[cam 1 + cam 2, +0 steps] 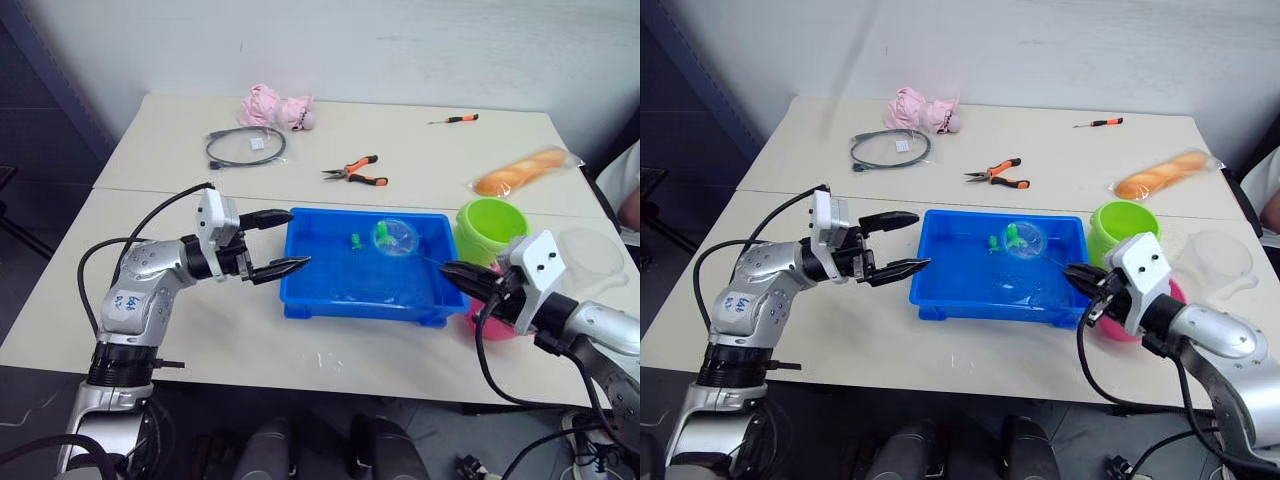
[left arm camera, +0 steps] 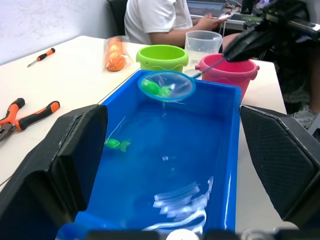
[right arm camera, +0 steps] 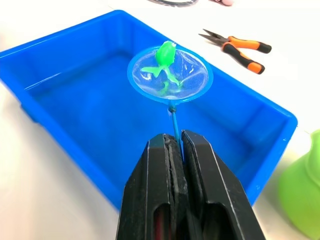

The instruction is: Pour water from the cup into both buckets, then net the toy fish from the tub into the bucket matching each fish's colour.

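Observation:
The blue tub holds water in the middle of the table. My right gripper is shut on the thin handle of the net. Its hoop hangs over the tub's far right part with one green toy fish in the mesh, by the look of it. One more green fish lies in the tub's water. My left gripper stands open at the tub's left wall, holding nothing. Right of the tub stand the lime green bucket and the pink bucket, the pink one partly hidden by my right arm. The clear cup sits beyond them.
At the back of the table lie orange-handled pliers, a small screwdriver, a coiled cable, a pink plush toy and bagged bread. A person sits at the table's right end.

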Robot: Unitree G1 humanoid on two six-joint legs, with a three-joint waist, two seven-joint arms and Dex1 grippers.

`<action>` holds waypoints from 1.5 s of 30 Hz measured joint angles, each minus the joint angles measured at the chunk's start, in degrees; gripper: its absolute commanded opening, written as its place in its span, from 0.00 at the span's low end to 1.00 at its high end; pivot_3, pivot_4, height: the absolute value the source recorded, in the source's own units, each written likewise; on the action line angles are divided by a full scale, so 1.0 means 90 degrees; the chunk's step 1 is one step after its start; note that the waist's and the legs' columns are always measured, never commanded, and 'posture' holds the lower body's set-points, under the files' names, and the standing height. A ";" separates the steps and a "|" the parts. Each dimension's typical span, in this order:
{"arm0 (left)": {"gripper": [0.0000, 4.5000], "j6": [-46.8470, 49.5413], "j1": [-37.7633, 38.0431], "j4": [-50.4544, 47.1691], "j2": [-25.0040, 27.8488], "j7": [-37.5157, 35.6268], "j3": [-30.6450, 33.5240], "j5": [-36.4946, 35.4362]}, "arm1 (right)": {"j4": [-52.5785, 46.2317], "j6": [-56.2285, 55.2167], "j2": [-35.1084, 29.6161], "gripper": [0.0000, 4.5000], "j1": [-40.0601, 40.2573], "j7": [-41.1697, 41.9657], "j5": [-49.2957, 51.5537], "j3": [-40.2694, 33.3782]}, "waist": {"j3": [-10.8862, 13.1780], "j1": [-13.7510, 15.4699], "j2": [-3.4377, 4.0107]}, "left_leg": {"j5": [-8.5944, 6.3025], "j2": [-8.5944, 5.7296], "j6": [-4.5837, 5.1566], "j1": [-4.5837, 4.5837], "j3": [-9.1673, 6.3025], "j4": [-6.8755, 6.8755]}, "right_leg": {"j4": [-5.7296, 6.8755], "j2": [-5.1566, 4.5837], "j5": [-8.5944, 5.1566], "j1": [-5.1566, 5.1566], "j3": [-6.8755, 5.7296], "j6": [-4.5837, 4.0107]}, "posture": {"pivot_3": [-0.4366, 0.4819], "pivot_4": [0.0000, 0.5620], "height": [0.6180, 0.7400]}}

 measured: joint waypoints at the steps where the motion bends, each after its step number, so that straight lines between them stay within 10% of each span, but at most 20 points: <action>1: 1.00 -0.0021 -0.0029 0.0078 -0.0023 -0.0011 -0.0020 0.0004 | -0.0001 -0.0072 0.0052 0.00 0.0079 -0.0005 -0.0016 -0.0038 | 0.0000 0.0001 0.0000 | 0.0000 -0.0003 0.0001 0.0001 0.0002 0.0000 | 0.0001 -0.0001 0.0000 0.0000 0.0002 0.0001 | 0.48 0.27 1.00; 22: 1.00 -0.0225 -0.0486 0.0788 -0.0406 -0.0278 -0.0109 0.0083 | 0.1992 -0.1493 -0.0262 0.00 0.0005 -0.0121 -0.1177 -0.1443 | 0.0000 -0.0005 0.0000 | 0.0008 -0.0006 0.0005 0.0005 0.0010 0.0001 | 0.0005 0.0002 0.0004 0.0001 0.0008 0.0007 | 0.48 0.27 1.00; 45: 1.00 -0.0098 -0.0475 0.0556 -0.0555 -0.0001 -0.0111 0.0083 | 0.4795 -0.6057 -0.2141 0.00 -0.0088 -0.3279 -0.7137 0.0285 | -0.0001 -0.0019 0.0002 | 0.0026 -0.0007 -0.0015 0.0006 0.0015 0.0001 | 0.0006 0.0002 0.0004 0.0000 0.0013 0.0008 | 0.48 0.27 1.00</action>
